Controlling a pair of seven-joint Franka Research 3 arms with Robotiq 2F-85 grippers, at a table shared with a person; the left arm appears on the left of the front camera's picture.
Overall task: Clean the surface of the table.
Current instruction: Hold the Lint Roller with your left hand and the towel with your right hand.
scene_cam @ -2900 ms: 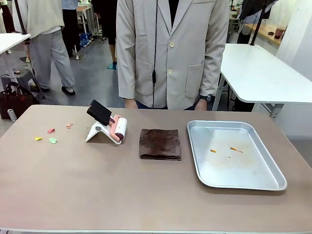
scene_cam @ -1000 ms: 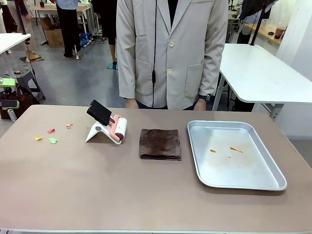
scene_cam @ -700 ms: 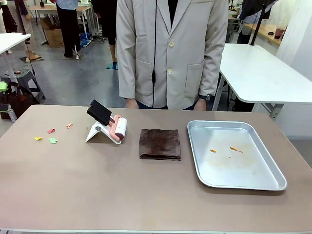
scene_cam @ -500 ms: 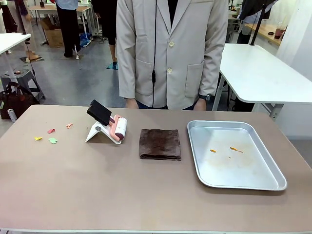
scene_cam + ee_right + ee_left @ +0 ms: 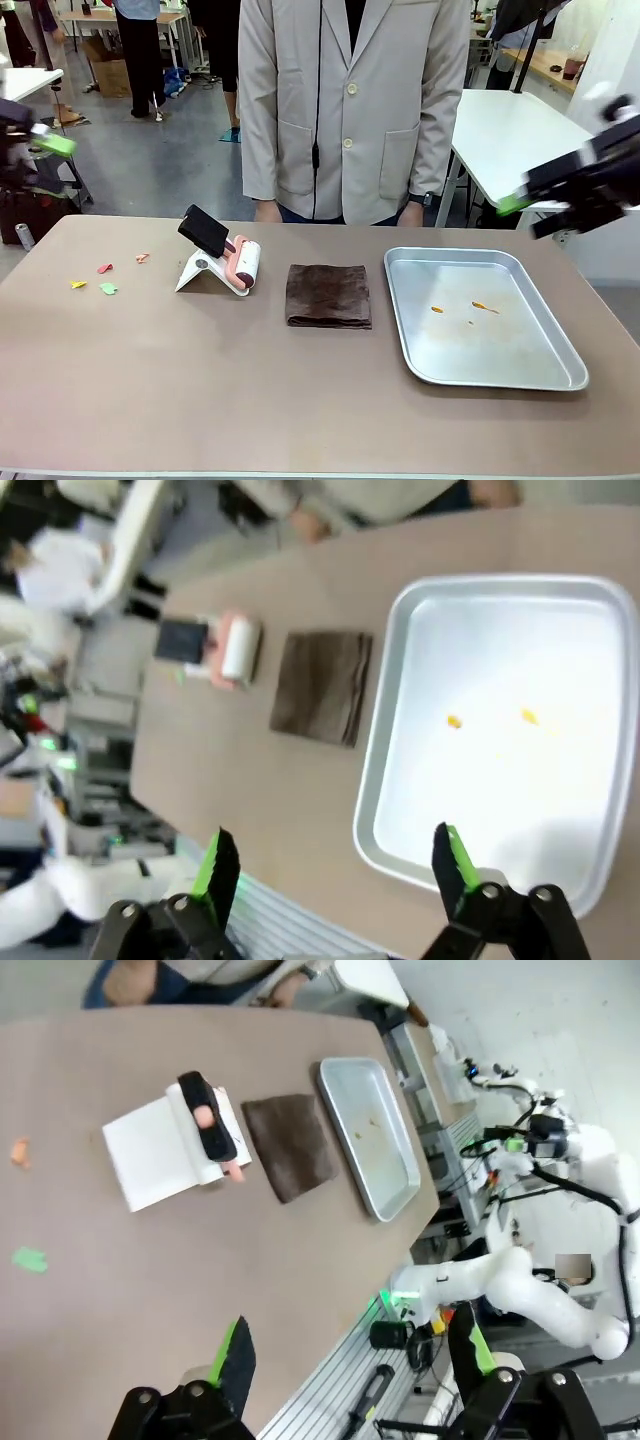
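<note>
The taupe-brown table carries small coloured paper scraps near its left end. A pink and white lint roller with a black handle rests on a white stand, and a folded dark brown cloth lies beside it. My left gripper hangs open, high beyond the table's far left corner. My right gripper is open above the far right edge. From the left wrist, the open left gripper looks down on the table, roller and cloth. The right gripper is open and empty over the table.
A silver metal tray with small orange bits lies at the table's right. It also appears as the tray below my right wrist. A person in a pale jacket stands at the far edge. A white table stands behind on the right.
Both grippers have come into the front view, the left at the upper left and the right at the upper right. The things on the table have not moved.
</note>
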